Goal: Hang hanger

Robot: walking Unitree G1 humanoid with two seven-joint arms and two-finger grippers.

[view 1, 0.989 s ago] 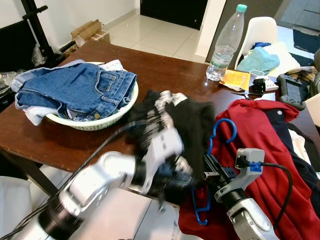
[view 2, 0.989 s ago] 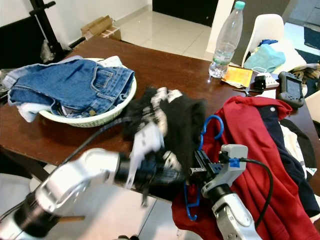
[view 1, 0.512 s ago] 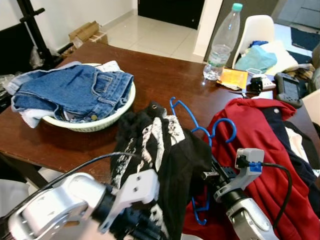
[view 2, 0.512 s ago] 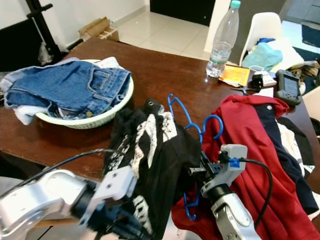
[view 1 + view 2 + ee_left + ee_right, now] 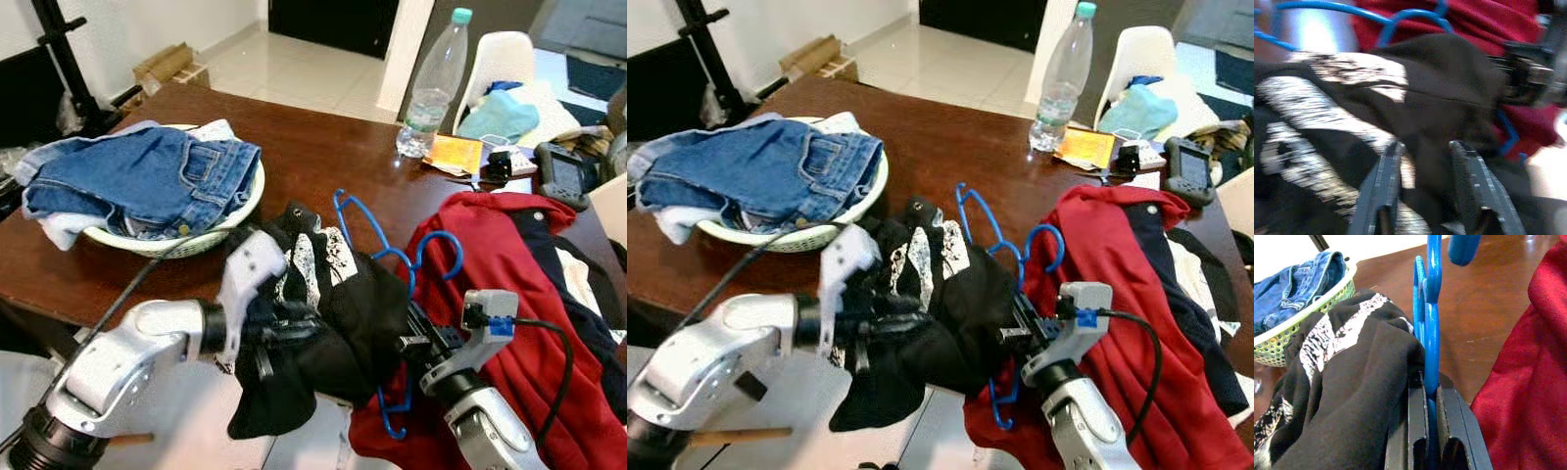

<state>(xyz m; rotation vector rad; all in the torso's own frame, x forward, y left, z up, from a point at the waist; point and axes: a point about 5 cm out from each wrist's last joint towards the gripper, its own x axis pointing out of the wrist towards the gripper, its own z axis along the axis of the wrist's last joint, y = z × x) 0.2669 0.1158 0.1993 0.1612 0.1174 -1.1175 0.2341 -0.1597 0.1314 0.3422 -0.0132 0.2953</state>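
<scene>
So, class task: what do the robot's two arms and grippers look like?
Both arms are silver metal tubes with a black cable each. The left gripper and right gripper have two long black fingers; the right wrist carries a grey block with a blue plug.

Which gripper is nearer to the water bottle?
Right. The right gripper grips the blue hanger below the water bottle; the left gripper sits farther left in the black shirt.

Head views: bright, even daylight; sharp focus. The glossy dark brown wooden worktop [image 5: 323, 157] carries pale glare patches. The pale tiled floor [image 5: 304, 64] is near overexposed. Left wrist view: heavy motion blur across the frame. Right wrist view: sharp, background corner blown white.
</scene>
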